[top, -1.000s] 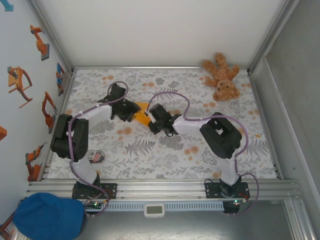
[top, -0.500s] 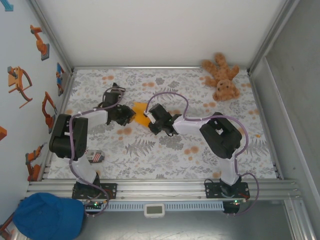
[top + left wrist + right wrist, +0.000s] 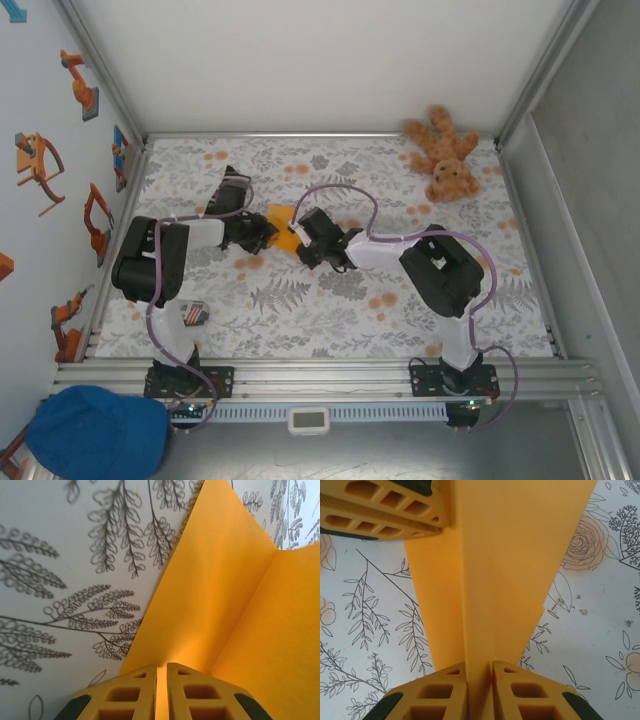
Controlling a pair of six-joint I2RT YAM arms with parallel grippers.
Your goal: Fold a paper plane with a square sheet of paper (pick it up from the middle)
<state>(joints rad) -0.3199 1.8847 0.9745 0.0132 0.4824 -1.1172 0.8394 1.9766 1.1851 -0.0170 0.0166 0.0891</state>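
Smooth, matt square sheet of paper [image 3: 220,605], crisply creased. Under the sheet, matt printed table cover [image 3: 60,555]; at its edge, hollow-celled yellow plastic of the left gripper [image 3: 161,672].

Floral table [image 3: 330,330]: teddy bear [image 3: 443,153] far right; possibly sock [image 3: 192,314] near left.

The top camera hangs high above and behind the arm bases, looking steeply down on the whole floral worktop [image 3: 330,320], with the sheet of paper [image 3: 283,218] near its middle. The left wrist camera looks along the left fingers [image 3: 125,696], very close against that sheet. The right wrist camera faces the sheet from its opposite side, past the right fingers [image 3: 434,696], equally close. All three share the sheet and the print beside it.
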